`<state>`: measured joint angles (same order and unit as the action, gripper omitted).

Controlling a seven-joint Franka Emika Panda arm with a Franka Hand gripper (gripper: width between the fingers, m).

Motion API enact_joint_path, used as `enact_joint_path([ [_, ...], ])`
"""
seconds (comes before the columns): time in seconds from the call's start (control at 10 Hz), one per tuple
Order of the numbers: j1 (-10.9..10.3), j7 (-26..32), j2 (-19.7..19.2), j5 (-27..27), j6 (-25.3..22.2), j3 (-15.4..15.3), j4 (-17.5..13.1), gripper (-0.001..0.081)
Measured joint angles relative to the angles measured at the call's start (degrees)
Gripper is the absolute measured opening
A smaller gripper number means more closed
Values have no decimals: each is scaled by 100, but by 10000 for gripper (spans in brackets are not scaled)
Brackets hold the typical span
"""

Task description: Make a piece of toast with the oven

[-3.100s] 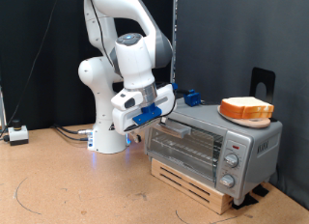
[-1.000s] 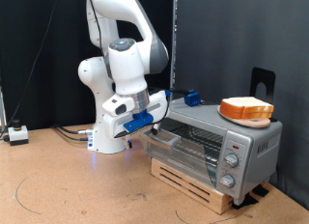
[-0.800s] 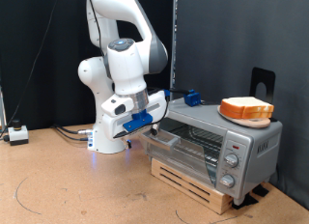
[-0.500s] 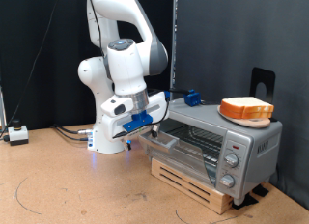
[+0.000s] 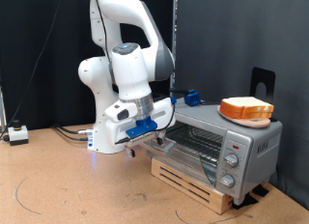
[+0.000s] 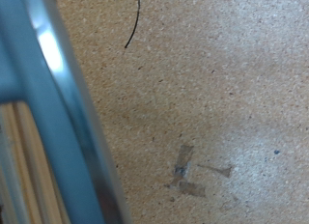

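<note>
gripper (image 5: 157, 128) sits lower and further left than a second ago, at the oven (image 5: 214, 145) door's left end, and the glass door (image 5: 185, 145) now tilts out more; judged: door being drawn down, opening under way; fingers are spread wide open; the wrist view gives only a blurred door edge (image 6: 58, 118) over the board floor (image 6: 212, 98); piece of toast (image 5: 246, 107) rests on the orange plate (image 5: 245, 116) atop the oven, right side, untouched; open floor lies left and near of the oven; wooden pallet (image 5: 198, 180) beneath it.
</note>
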<state>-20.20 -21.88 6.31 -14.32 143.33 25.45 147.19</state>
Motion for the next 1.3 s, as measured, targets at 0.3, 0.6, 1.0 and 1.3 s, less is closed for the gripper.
enact_joint_path([
  [0.3, 43, 54, -246, 62, 1, 20, -157, 809],
  [0.6, 169, 86, -454, 394, 52, 95, -169, 809],
  [1.0, 318, -11, -996, 476, 493, 133, -191, 809],
  [1.3, 329, 69, -1340, 43, 537, 111, -374, 809],
])
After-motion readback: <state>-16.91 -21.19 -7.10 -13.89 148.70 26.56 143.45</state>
